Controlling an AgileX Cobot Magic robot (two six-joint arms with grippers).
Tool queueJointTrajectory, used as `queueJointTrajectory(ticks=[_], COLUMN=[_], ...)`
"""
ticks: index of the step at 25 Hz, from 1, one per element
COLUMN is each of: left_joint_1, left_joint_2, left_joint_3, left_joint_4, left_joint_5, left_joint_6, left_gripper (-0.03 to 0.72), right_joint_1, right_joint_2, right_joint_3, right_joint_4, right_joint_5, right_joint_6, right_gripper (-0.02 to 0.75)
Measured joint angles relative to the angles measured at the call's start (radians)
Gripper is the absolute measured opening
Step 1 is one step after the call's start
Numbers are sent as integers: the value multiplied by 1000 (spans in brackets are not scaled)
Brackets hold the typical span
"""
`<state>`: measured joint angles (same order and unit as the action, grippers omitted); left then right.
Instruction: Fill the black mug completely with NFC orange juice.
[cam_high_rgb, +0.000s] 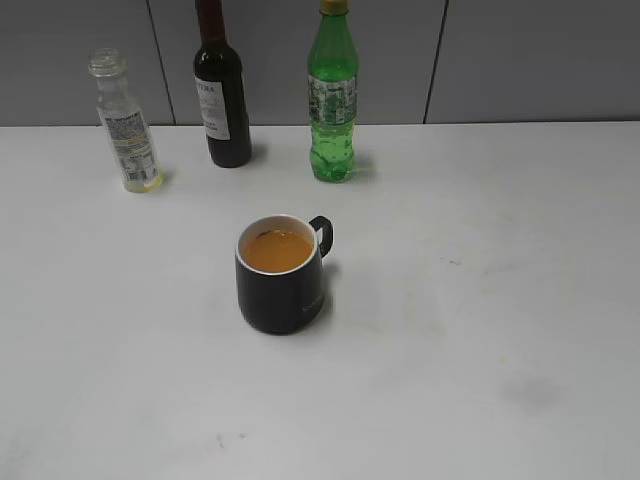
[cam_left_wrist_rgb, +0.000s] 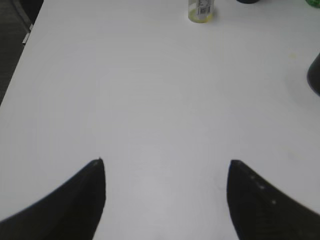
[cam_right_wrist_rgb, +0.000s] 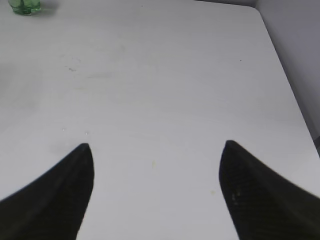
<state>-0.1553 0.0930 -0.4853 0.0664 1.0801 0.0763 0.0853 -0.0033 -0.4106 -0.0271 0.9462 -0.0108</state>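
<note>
You have the white bench (cam_high_rgb: 480, 330) filling most of every view, with a few faint smudges toward its right side. Along its far edge stand three bottles in a row: the dark wine bottle (cam_high_rgb: 222, 100) in the middle, the green plastic bottle (cam_high_rgb: 332, 100) just right of it, and the small clear NFC orange juice bottle (cam_high_rgb: 124, 125) nearest the far-left corner, upright, capless and all but drained, with only a pale trace at its base. The black mug (cam_high_rgb: 282, 275) sits upright well in front of that row, near the middle of the bench, handle turned to the far right, its white interior holding orange juice (cam_high_rgb: 276, 250) close to the rim. Your left gripper (cam_left_wrist_rgb: 165, 172) hangs over bare bench with its fingers spread and nothing between them; your right gripper (cam_right_wrist_rgb: 155, 155) is likewise spread wide over bare surface near the right edge.
</note>
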Motion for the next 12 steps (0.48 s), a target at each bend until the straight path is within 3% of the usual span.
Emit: queueJointTrajectory(ticks=[12], left_joint_1=[13], left_joint_2=[-97], left_joint_3=[2], left_joint_4=[1], left_joint_5=[0], left_joint_6=[0], left_gripper=[578], right_joint_1=[0], right_joint_2=[0], right_joint_3=[0], right_joint_4=[11], right_joint_5=[0], right_joint_6=[1], right_gripper=[593])
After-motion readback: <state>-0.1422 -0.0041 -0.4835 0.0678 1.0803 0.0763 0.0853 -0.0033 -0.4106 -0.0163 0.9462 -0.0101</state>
